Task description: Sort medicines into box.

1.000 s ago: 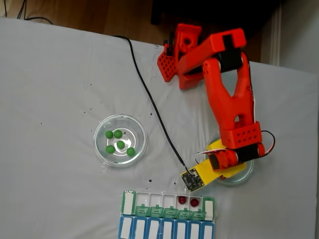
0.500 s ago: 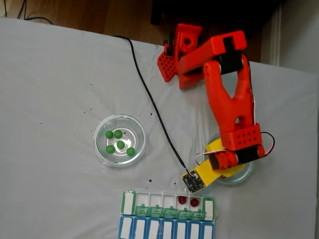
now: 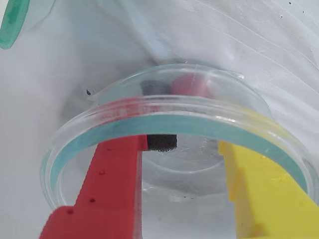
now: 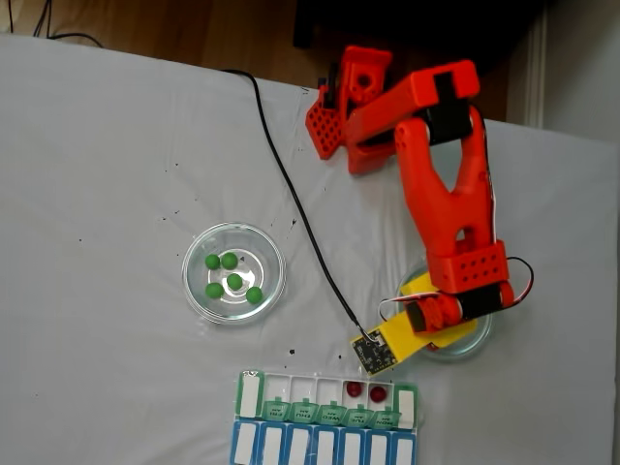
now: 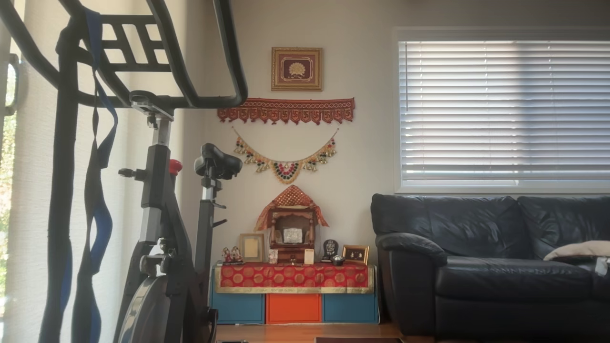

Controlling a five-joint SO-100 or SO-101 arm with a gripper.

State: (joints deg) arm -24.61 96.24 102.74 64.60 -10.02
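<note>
My gripper [image 3: 182, 149] stands open in the wrist view, red finger on the left and yellow finger on the right, reaching into a clear round glass dish [image 3: 174, 112]. A dark red medicine ball [image 3: 192, 84] shows blurred beyond the dish's near rim, ahead of the fingers. In the fixed view the gripper [image 4: 441, 325] hangs over that dish [image 4: 477, 339] at the right. The box [image 4: 325, 421] lies at the bottom edge with two red balls [image 4: 355, 389] in its open white compartments. Several green balls [image 4: 232, 276] sit in a second dish [image 4: 197, 295] at the left.
A black cable [image 4: 291, 194] runs across the white table from the top to the wrist's circuit board [image 4: 371, 354]. The orange arm base [image 4: 354, 97] stands at the table's far edge. A green lid of the box [image 3: 12, 22] shows at the wrist view's top left.
The wrist has edged very slightly lower over the right dish. The balls and the box have not moved.
</note>
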